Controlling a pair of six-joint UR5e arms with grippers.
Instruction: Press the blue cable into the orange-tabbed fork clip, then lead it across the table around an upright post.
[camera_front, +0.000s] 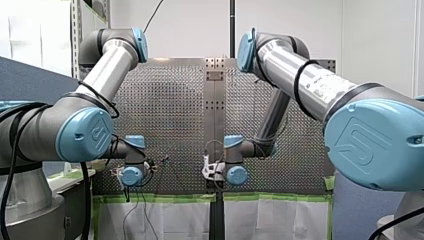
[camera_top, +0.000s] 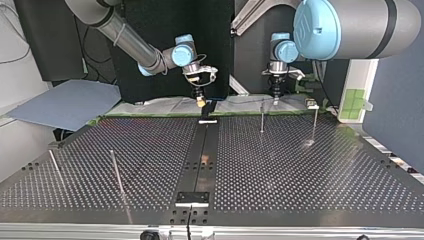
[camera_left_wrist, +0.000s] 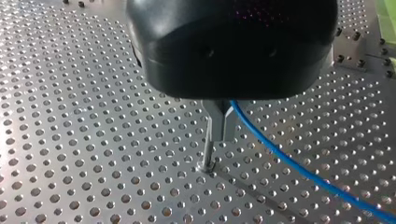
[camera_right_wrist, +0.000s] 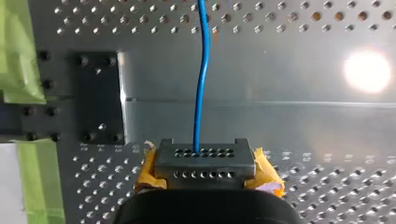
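My left claw (camera_left_wrist: 218, 136) is pinching the blue cable (camera_left_wrist: 299, 170) just beside the upright post (camera_left_wrist: 207, 156). I think it should go low, hold the cable tight, and curl round the post without bumping it.

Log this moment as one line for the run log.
left gripper: shut on blue cable, by upright post | right gripper: shut on blue cable | fork clip: cannot identify

place: robotics lab | evidence: my left arm (camera_front: 107, 70), my right arm (camera_front: 310, 82) over perforated metal table (camera_top: 300, 165) | green tape (camera_front: 160, 198) at its edge
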